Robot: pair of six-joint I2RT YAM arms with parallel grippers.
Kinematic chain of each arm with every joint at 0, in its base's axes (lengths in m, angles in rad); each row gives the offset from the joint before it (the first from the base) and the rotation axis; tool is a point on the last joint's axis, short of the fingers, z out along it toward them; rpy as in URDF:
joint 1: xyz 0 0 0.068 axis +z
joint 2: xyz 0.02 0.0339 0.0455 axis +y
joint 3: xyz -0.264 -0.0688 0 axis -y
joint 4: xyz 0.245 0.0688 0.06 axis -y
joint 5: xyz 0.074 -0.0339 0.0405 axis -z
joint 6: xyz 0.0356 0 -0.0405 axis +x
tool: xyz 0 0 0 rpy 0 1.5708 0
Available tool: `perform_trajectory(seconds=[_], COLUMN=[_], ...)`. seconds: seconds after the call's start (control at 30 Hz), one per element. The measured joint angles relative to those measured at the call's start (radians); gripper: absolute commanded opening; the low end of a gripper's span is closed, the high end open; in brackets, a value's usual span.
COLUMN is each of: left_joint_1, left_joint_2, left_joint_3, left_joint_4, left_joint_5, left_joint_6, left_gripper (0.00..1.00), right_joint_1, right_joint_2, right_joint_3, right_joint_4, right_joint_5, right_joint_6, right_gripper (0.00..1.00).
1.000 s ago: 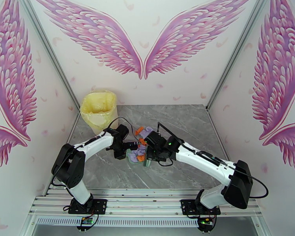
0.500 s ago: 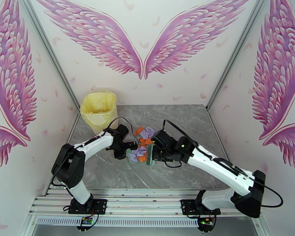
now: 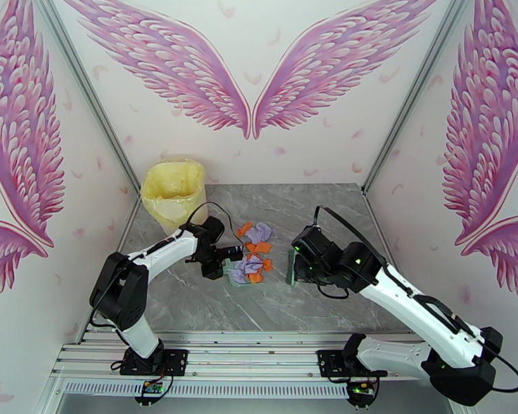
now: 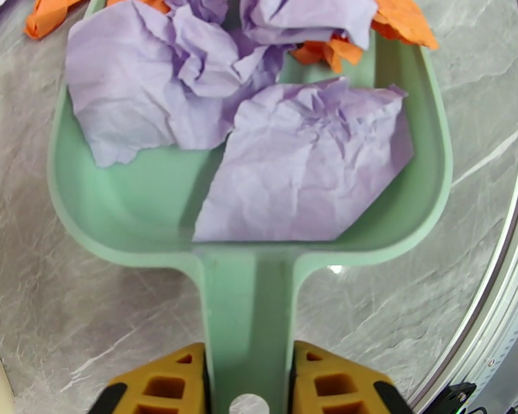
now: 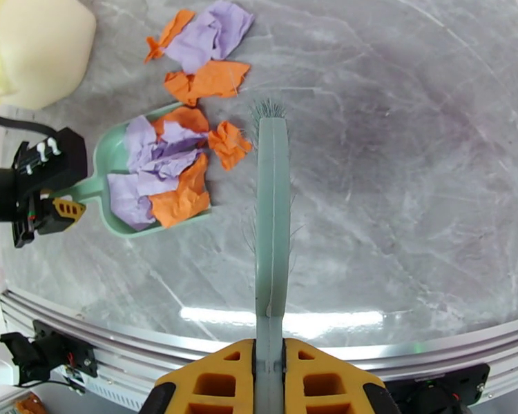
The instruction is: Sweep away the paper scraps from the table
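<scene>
Your left claw (image 4: 248, 382) is clenched on the handle of a mint-green dustpan (image 4: 148, 215), one yellow finger on each side. It holds the pan flat on the bench (image 5: 411, 167) with its open mouth pointing away from the arm, which looks set to catch whatever is pushed in.

Your right claw (image 5: 269, 374) grips the handle of a matching green hand brush (image 5: 271, 222). The brush head reaches away from the claw, just right of the pan and clear of the paper. It looks poised for another stroke toward the pan. Whether the bristles touch the bench cannot be told.

The paper scraps (image 5: 166, 184) are split. Several lavender and orange pieces are piled inside the pan. One orange bit (image 5: 228, 143) lies at the pan's lip. A few more, orange and lavender (image 5: 207, 70), lie loose on the bench beside the pan, on its far side, so the sweeping looks partly done.

The bench is grey marble-patterned with pale veins, and a metal rail (image 3: 259, 357) at its near edge carries both arm bases. At the far left corner stands a bin (image 3: 174, 191) lined with a yellow bag, likely where the pan gets emptied. White walls (image 3: 259, 156) painted with large pink wings enclose the space.
</scene>
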Motion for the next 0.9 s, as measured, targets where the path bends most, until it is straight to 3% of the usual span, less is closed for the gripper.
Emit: perform_trajectory(seconds=[0.6,0.9], left_joint_1=[0.056,0.106], left_joint_2=[-0.259,-0.227], left_joint_3=[0.026,0.34], left_joint_4=[0.079,-0.04], left_joint_5=[0.082,0.042], left_joint_6=[-0.043,-0.122], left_gripper=[0.0,0.0], right_joint_1=[-0.108,-0.125], right_joint_2=[-0.038,-0.039], right_joint_3=[-0.074,-0.098], right_joint_4=[0.002,0.023], right_joint_5=[-0.034,-0.064], right_joint_6=[-0.061,-0.087], right_gripper=[0.0,0.0])
